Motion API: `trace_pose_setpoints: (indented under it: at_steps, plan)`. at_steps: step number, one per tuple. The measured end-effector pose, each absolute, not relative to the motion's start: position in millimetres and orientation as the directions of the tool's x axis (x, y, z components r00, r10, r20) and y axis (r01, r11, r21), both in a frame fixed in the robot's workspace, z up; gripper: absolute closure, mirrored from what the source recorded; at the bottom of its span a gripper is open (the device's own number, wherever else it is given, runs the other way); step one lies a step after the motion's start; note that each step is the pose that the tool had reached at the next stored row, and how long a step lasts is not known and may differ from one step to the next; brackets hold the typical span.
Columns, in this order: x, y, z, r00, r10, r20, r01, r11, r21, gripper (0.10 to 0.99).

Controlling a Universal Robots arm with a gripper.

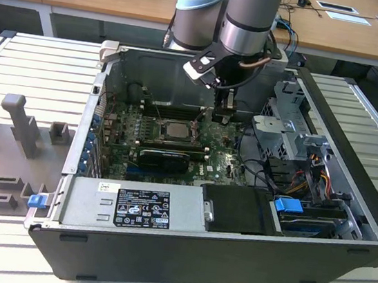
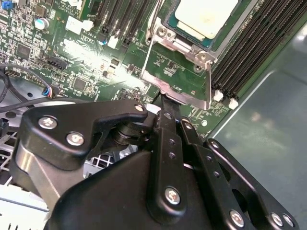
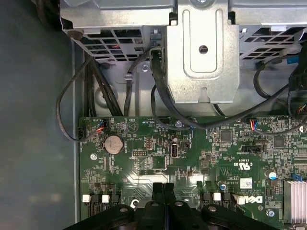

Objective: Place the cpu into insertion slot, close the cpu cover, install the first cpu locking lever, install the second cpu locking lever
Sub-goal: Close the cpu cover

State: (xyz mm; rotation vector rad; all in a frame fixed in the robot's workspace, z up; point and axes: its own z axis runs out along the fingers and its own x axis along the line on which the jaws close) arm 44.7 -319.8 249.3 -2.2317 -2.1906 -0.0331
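The cpu (image 1: 175,130) (image 2: 206,17), a pale silver square, lies flat in the insertion slot (image 1: 178,120) (image 2: 169,36) on the green motherboard. The cpu cover (image 2: 178,92), a thin silvery frame, stands raised off the slot, and the board shows through its window. In the exterior view my gripper (image 1: 224,118) hangs just to the right of the slot. Its black fingers are shut together in both wrist views (image 2: 162,103) (image 3: 163,186), with the tips right at the cover's free edge. I cannot tell whether they pinch that edge.
Black memory slots (image 2: 249,57) flank the socket. A long black card (image 1: 164,158) lies in front of it and the grey power supply (image 1: 131,207) along the case front. A metal drive cage (image 1: 288,130) (image 3: 201,52) and black cables (image 3: 72,110) crowd the exterior view's right.
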Motion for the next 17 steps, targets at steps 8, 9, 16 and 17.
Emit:
trace_pose_setpoints:
  at_steps: [8,9,16,17]
  plan:
    - [41,-320,249,0.019,1.0,0.025,1.0,-0.019,0.005,0.98]
    - [41,-320,249,0.018,1.0,0.025,1.0,-0.019,0.005,0.98]
    - [35,-320,249,0.019,1.0,0.025,1.0,-0.019,0.005,0.98]
    - [34,-320,249,0.019,1.0,0.025,1.0,-0.019,0.005,0.98]
